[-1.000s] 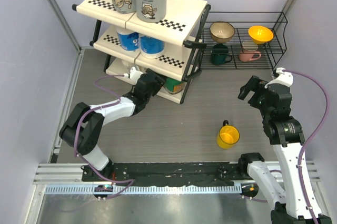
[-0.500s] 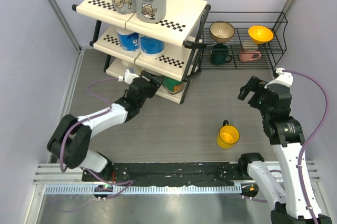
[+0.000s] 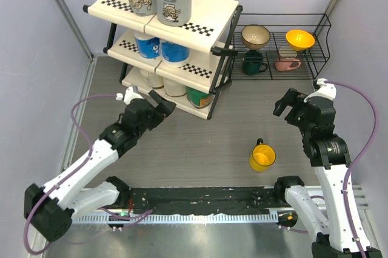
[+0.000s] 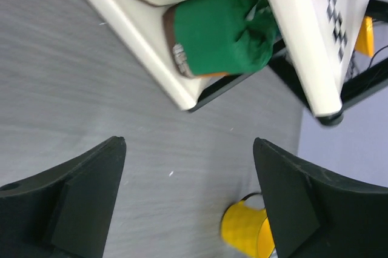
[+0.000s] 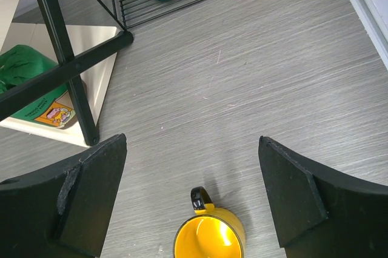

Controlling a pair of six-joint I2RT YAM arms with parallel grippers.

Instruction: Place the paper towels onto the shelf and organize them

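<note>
While our left end effector hangs spread and empty at 9 o'clock of the green paper towel on the shelf, our right end effector gapes empty.

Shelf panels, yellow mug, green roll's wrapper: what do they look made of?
Shelf panels: smooth cream, rounded edges, probably moulded plastic or painted metal.
Yellow mug: glossy with highlights, likely glazed ceramic or enamel.
Green roll's wrapper: creased and twisted, thin film or paper.
</note>
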